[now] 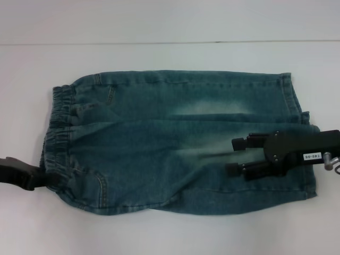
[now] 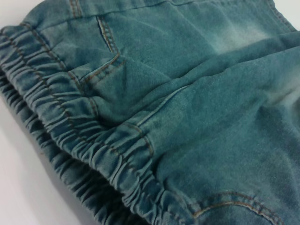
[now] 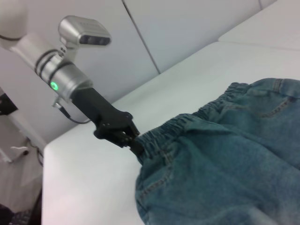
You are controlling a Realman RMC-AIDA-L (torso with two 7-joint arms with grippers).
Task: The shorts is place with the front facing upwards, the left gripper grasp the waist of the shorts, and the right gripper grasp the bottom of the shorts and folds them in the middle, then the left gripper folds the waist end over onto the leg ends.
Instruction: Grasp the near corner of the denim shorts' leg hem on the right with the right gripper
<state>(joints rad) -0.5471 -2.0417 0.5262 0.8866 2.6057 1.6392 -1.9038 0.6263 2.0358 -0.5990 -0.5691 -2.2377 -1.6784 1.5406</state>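
The shorts (image 1: pixel 175 143) look soft and floppy. The left claw (image 3: pixel 133 143) pinches the waist (image 1: pixel 58 138); the right claw (image 1: pixel 241 156), fingers apart and empty, hovers near the hems (image 1: pixel 297 106).

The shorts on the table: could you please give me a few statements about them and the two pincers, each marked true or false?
1. The shorts lie with the waist of the shorts toward the robot's left. True.
2. The left pincer is at the leg hems. False: it sits at the elastic waistband, at the corner nearer the robot.
3. The right pincer is over the denim near the bottom of the shorts, prongs apart. True.
4. The shorts are spread with both legs side by side. False: they are folded lengthwise, one leg over the other.
5. The right pincer carries a small white number label. True.
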